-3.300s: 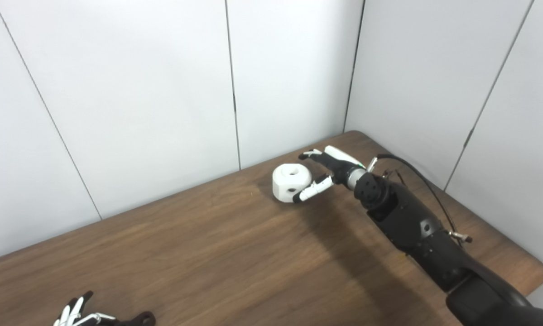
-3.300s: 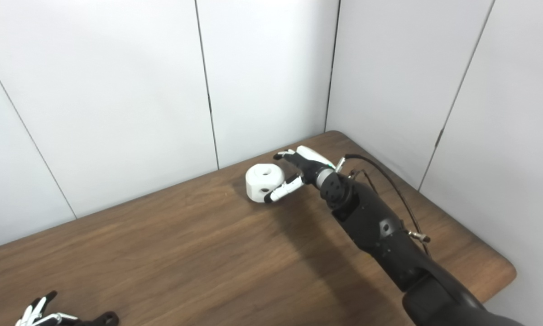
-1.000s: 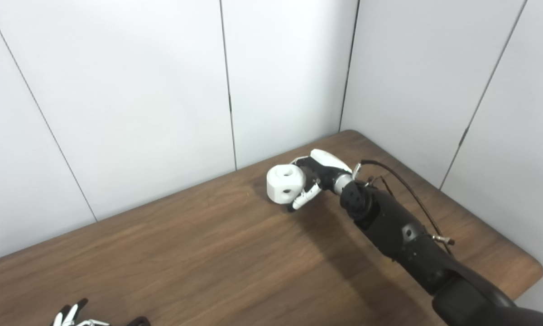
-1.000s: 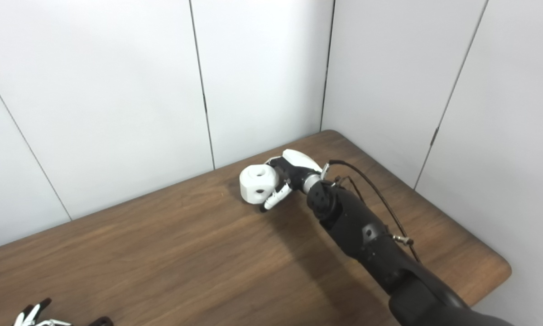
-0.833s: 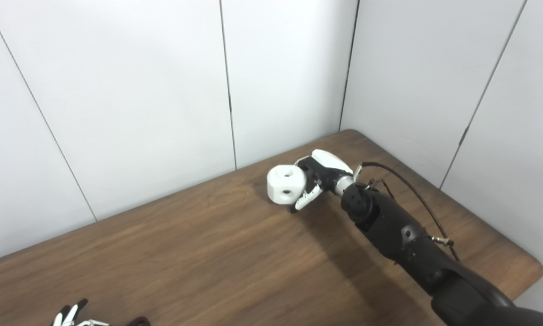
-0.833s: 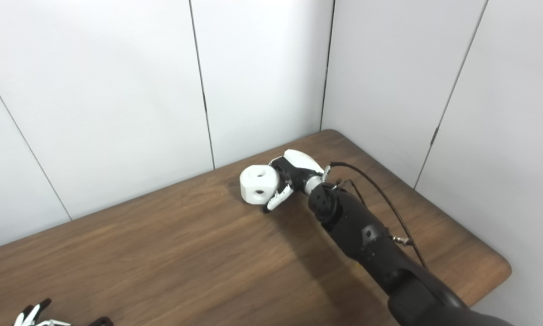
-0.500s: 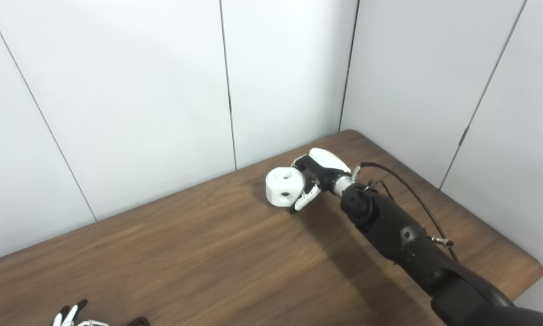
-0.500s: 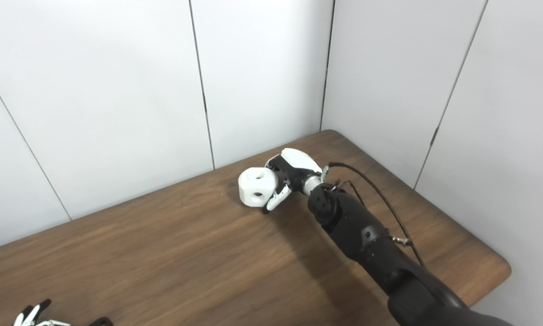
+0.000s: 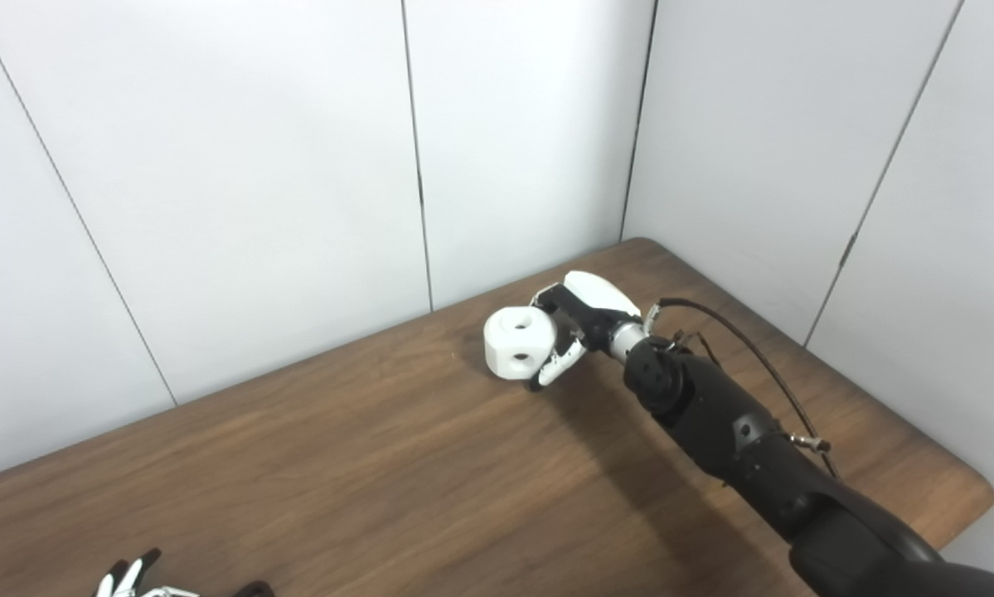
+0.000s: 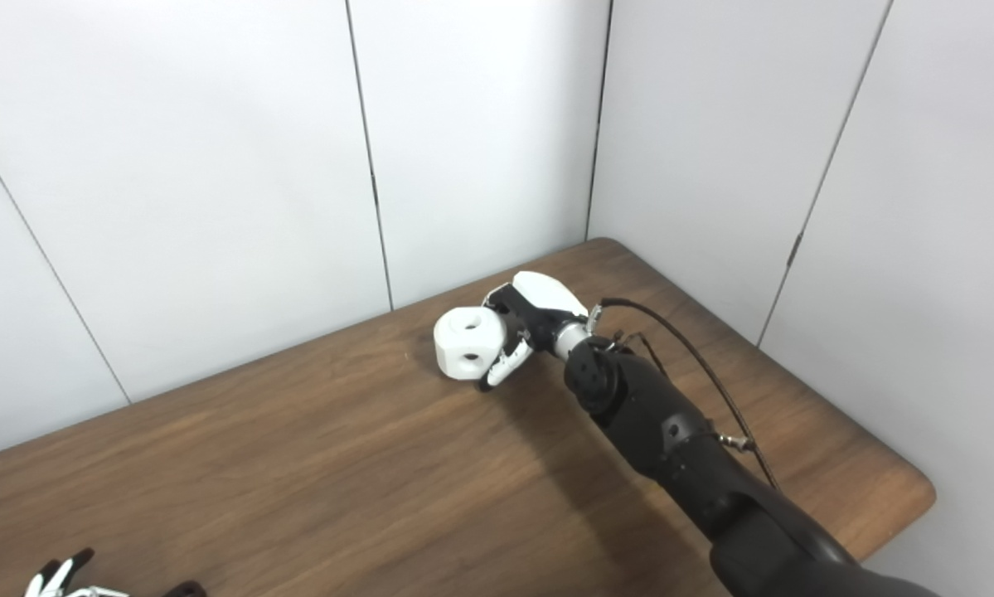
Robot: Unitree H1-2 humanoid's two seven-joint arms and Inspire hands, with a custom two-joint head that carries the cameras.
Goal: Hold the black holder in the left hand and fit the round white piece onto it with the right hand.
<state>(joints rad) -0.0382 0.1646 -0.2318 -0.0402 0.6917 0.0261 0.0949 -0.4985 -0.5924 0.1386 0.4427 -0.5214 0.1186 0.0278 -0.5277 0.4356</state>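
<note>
Round white piece [image 9: 520, 343] — far end of the table [image 9: 380, 464], clasped by its side in my right hand [image 9: 584, 319]; rigid, light, probably slick — keep the bore clear.

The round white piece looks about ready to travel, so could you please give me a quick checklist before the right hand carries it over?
1. Right hand closed on the round white piece: ok.
2. Piece clear of the table: cannot tell.
3. Piece's holes unobstructed: ok, two visible.
4. Left hand in view: not ok, only fingertips at the bottom edge.
5. Black holder held by the left hand: cannot tell.
</note>
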